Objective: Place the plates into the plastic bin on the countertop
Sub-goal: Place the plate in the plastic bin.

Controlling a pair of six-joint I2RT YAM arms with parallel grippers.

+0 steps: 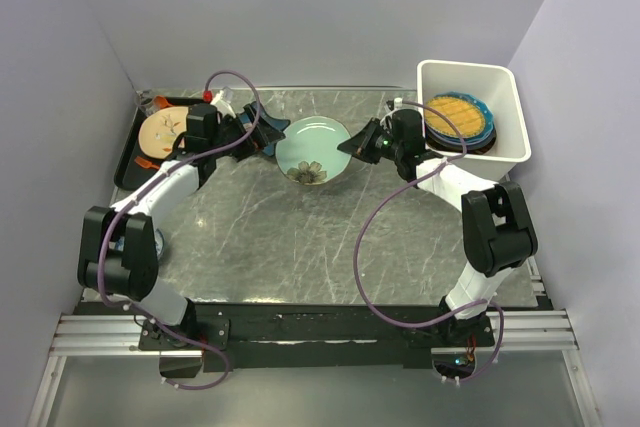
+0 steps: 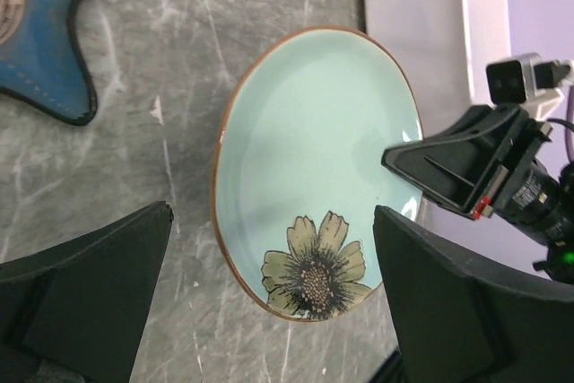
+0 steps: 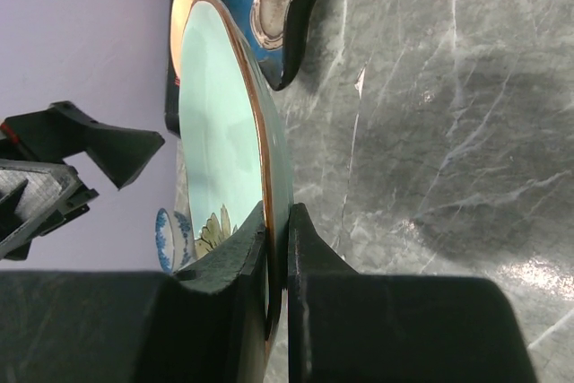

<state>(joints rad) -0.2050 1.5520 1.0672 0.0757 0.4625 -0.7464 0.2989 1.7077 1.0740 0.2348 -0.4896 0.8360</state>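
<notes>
Over the countertop (image 1: 300,237), right gripper (image 3: 276,221) pinches the teal flower plate (image 1: 312,150) by its rim; left gripper (image 1: 258,137) is spread wide, not touching it. Best to lift it level, swing to the plastic bin (image 1: 515,137), then lower gently onto the stacked plates (image 1: 458,119).

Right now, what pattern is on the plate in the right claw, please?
The plate is pale aqua, brown-rimmed, one flower; left wrist view.

We see a flat black tray (image 1: 127,153) lying at the back left corner of the countertop (image 1: 300,237). To its right, near the back edge, a glossy blue star-shaped dish (image 2: 45,38) lies flat. A small red-capped item (image 1: 209,95) sits by the tray's back edge; we cannot tell what it is.
</notes>
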